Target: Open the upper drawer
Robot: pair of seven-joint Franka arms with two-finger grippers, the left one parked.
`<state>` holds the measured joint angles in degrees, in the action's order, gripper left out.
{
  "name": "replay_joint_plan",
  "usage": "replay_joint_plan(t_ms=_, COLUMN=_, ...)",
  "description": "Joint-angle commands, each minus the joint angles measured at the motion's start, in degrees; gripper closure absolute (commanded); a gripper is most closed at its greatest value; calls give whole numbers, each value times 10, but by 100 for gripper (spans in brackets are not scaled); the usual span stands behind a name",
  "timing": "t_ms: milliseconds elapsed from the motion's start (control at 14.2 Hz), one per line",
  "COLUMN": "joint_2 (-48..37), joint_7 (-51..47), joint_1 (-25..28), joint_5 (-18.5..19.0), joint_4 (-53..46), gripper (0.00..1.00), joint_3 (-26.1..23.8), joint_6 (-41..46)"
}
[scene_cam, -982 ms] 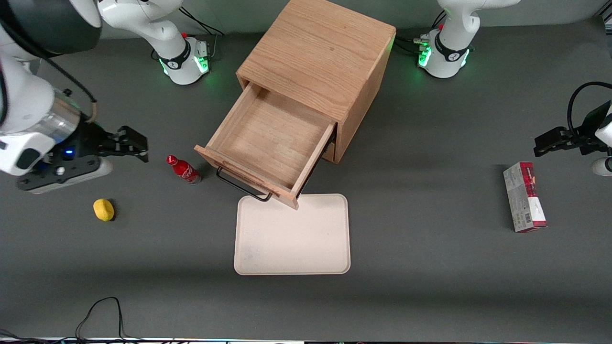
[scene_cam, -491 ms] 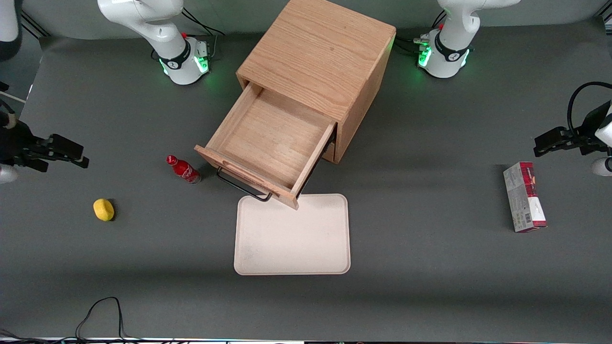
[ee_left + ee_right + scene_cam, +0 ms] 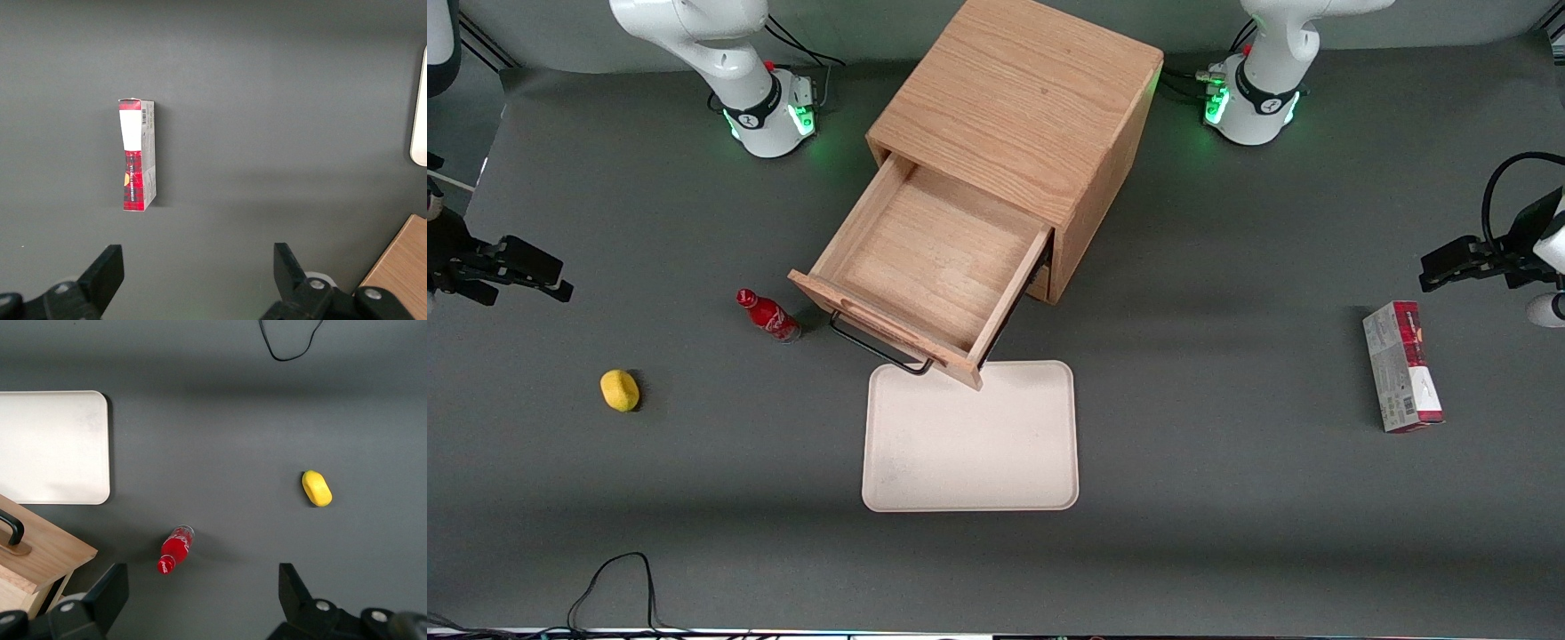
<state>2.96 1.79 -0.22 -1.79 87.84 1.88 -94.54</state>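
The upper drawer (image 3: pixel 934 258) of the oak cabinet (image 3: pixel 1018 107) stands pulled far out, and its tray holds nothing. Its thin black wire handle (image 3: pixel 876 349) faces the front camera; a corner of the drawer (image 3: pixel 40 553) and the handle's end (image 3: pixel 13 527) also show in the right wrist view. My gripper (image 3: pixel 547 276) hangs over the table toward the working arm's end, well away from the drawer. It is open (image 3: pixel 200 600), with nothing between its fingers and only grey table under them. The bottom drawer is hidden under the pulled-out one.
A red bottle (image 3: pixel 767 316) stands upright beside the drawer front, between it and my gripper. A yellow lemon-like object (image 3: pixel 620 390) sits nearer the camera. A beige tray (image 3: pixel 971 436) lies in front of the drawer. A red-and-grey box (image 3: pixel 1402 365) lies toward the parked arm's end.
My gripper has drawn away from the bottle and cabinet toward the working arm's end of the table, most of the arm leaving the front view. The drawer has not moved.
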Motion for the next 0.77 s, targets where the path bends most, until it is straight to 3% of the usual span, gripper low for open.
replay_joint_plan(t_ms=0, joint_2=-4, joint_7=-14, joint_1=-6, joint_5=27, joint_4=9, gripper=0, joint_3=-9, joint_6=-16)
replay_joint_plan(t_ms=702, joint_2=9, joint_7=-13, joint_1=-15, joint_5=35, joint_4=-1, gripper=0, joint_3=-10, joint_6=-13)
